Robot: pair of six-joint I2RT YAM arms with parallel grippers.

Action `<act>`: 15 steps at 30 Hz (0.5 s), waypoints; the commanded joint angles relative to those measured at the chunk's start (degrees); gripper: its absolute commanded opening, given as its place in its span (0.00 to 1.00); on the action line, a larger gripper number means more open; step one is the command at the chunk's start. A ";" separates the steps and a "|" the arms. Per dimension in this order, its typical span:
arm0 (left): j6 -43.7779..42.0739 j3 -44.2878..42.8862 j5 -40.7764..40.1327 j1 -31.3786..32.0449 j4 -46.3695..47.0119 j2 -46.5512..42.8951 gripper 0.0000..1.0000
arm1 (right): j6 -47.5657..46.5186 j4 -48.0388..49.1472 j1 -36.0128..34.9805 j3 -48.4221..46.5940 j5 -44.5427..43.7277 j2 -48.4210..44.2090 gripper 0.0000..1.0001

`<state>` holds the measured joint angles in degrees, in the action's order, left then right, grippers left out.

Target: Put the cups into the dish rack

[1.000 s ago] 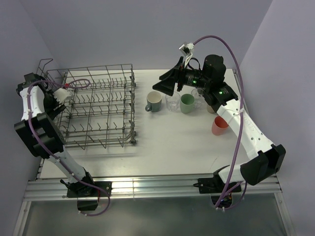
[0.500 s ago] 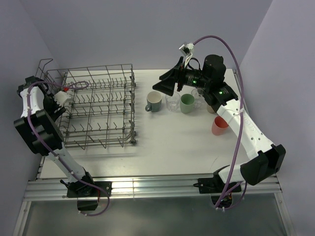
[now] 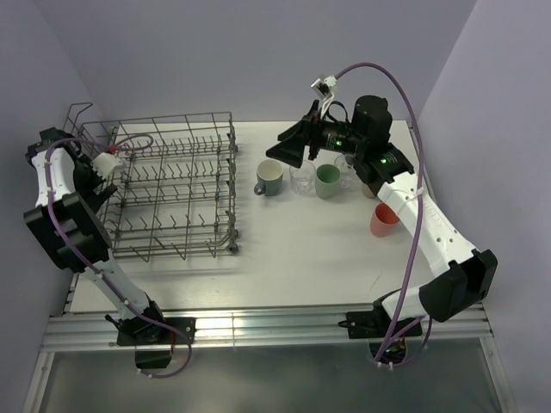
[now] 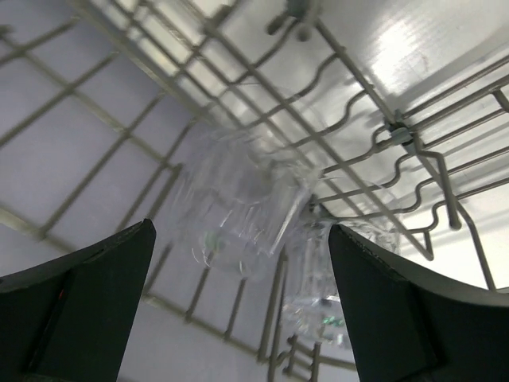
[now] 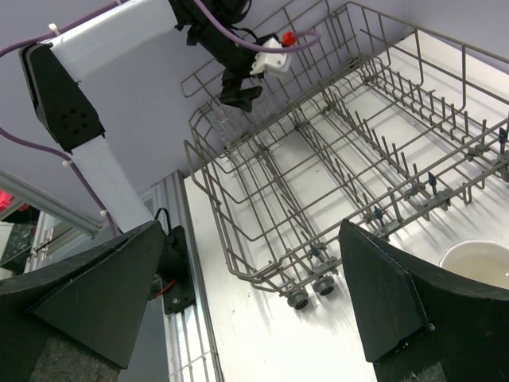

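A clear glass [image 4: 231,203] sits in the far left end of the dish rack [image 3: 231,189], blurry behind the wires. The L pincer [image 4: 240,229] is spread wide & holds nothing. It should be pulled back straight & slow so no wire gets bumped. The L arm is bent down low by that end of the rack. The R arm is reached out over the mugs on the surface [image 3: 284,249]. The R pincer [image 5: 253,239] is also wide apart, w/ nothing in it. The grey-blue mug [image 3: 269,178], green mug [image 3: 327,181] & coral cup [image 3: 384,221] are not loaded yet.
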<state>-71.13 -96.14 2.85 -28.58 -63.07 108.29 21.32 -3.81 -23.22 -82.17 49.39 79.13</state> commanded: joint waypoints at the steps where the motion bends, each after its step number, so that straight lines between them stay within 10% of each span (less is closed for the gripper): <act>1: -0.06 -4.32 2.42 0.10 -2.67 -3.43 0.99 | -0.76 1.09 -0.07 -1.32 0.89 -0.21 0.99; 15: 7.49 -10.48 7.60 5.19 5.85 -16.51 0.99 | -16.82 -14.00 0.02 -8.88 -13.24 2.86 0.99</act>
<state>-67.61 -103.85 5.63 -25.43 -60.36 98.35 12.73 -11.09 -23.24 -86.37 44.18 80.79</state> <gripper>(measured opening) 0.993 0.993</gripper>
